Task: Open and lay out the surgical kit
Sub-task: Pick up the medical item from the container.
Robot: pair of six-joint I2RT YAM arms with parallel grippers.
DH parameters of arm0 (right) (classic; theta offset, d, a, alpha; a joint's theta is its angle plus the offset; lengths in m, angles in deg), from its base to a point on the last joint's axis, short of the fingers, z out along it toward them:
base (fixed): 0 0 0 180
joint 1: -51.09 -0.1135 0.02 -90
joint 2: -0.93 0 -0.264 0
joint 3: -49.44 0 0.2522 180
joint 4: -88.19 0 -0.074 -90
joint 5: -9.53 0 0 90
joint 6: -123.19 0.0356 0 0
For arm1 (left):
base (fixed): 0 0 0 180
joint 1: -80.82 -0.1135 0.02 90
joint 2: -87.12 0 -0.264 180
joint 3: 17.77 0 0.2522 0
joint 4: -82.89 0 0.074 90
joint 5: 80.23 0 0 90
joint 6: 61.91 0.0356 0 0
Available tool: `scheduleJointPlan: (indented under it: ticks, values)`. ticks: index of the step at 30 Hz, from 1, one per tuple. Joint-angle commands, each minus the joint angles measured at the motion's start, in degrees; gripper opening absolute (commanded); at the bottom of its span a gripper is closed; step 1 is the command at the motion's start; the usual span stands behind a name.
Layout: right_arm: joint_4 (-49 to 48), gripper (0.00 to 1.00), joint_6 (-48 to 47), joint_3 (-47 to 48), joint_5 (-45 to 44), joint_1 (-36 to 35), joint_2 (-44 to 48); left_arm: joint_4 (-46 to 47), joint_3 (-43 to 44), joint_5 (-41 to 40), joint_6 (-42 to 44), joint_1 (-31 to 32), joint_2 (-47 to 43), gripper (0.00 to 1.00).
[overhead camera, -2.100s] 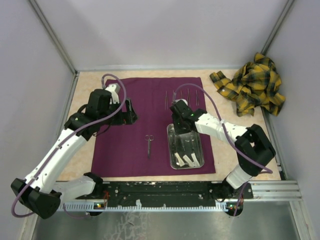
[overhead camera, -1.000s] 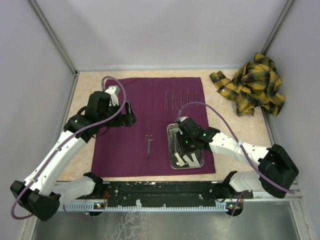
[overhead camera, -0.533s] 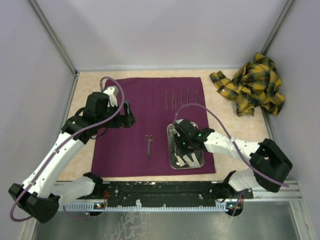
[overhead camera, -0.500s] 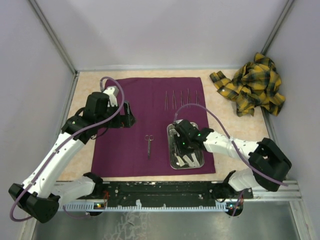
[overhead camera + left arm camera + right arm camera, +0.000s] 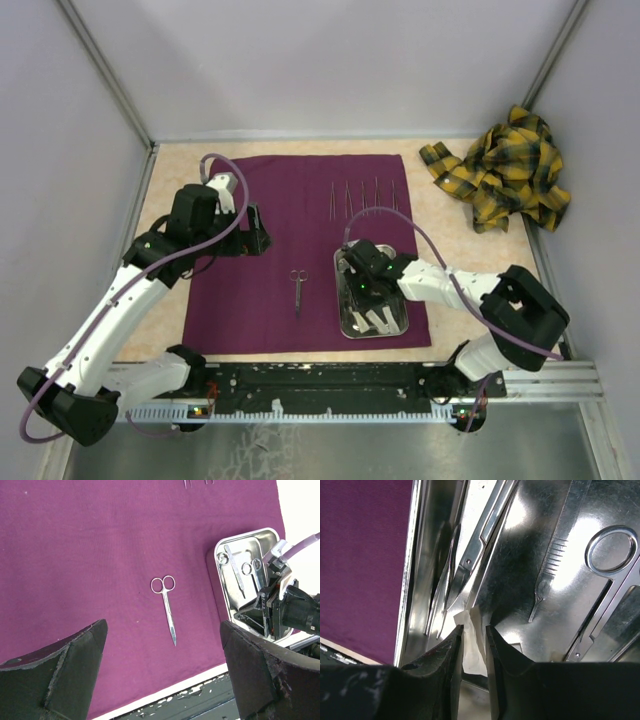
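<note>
Beige surface (image 5: 165, 180) carries the spread purple cloth (image 5: 300, 210), with the steel tray (image 5: 260, 537) at its near right and scissors (image 5: 167, 605) beside it. Right gripper (image 5: 474, 632) is closing on a white piece (image 5: 471, 655) inside the tray. Left gripper (image 5: 258, 230) hangs wide open above the cloth.

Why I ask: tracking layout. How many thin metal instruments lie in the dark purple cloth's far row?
5 instruments, side by side near the dark purple cloth's far edge; none looks hidden.

White links (image 5: 105, 320), black joints (image 5: 190, 212), looping purple cables (image 5: 222, 152).
</note>
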State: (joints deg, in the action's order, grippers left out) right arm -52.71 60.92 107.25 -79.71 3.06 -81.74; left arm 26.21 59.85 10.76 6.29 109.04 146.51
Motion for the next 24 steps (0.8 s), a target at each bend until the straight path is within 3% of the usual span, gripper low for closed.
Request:
scheduleJointPlan:
  ticks: [1, 7, 15, 24]
  values:
    - [-1.94, 0.24, -1.26, 2.97, -0.93, -0.79, -0.85, -0.41, 2.01, -0.18, 0.00, -0.28, -0.73, 1.00]
    - [-2.50, 0.19, -1.32, 2.88, -0.74, -0.80, -1.74, -0.34, 1.95, -0.20, -0.06, -0.27, -0.69, 1.00]
    - [-2.49, 0.00, -1.20, 2.75, -0.87, -0.78, -1.82, -0.40, 1.86, -0.12, -0.11, -0.26, -0.77, 1.00]
    - [1.14, 0.00, -0.32, 5.90, -2.88, -0.78, 1.58, -0.74, 2.84, -0.20, 0.12, -0.28, -0.78, 1.00]
